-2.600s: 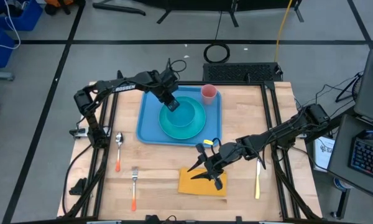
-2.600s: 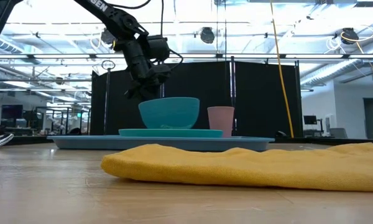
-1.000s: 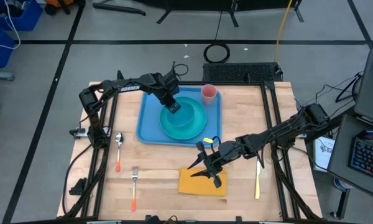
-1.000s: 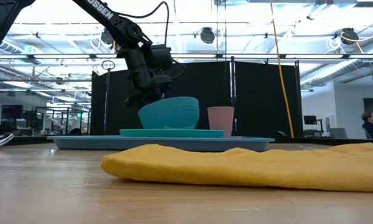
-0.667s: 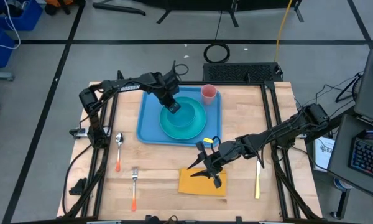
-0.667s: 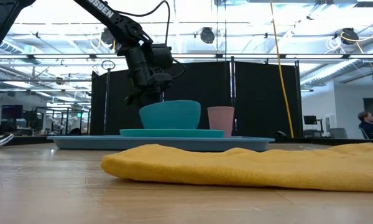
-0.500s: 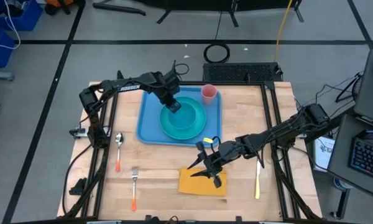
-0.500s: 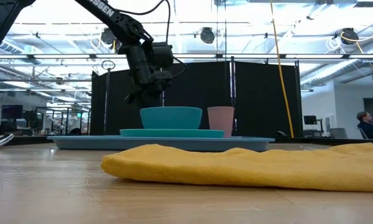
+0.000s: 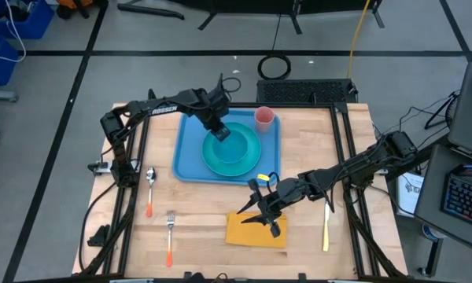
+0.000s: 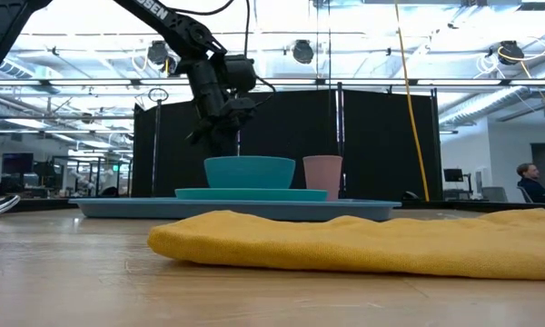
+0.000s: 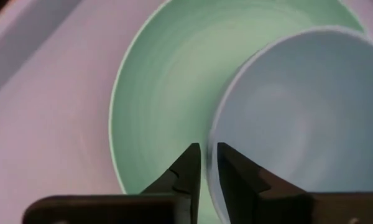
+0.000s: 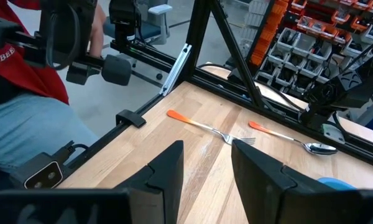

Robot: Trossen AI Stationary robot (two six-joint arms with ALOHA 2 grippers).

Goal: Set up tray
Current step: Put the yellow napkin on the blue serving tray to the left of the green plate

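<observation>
On the wooden table I see my left gripper above the bowl's rim, fingers slightly apart, holding nothing. The bowl sits on a plate in the tray near the far edge. My right gripper hovers open over the napkin at the near edge.

The tray is light blue. On it a teal plate w/ a teal bowl, same colour. The cup is pink. The napkin is orange-yellow, plain, no pattern. Spoon & fork: silver w/ orange handles. One utensil is yellow. Tabletop is light wood w/ grain lines. Both arms are black; the left one has white letters.
</observation>
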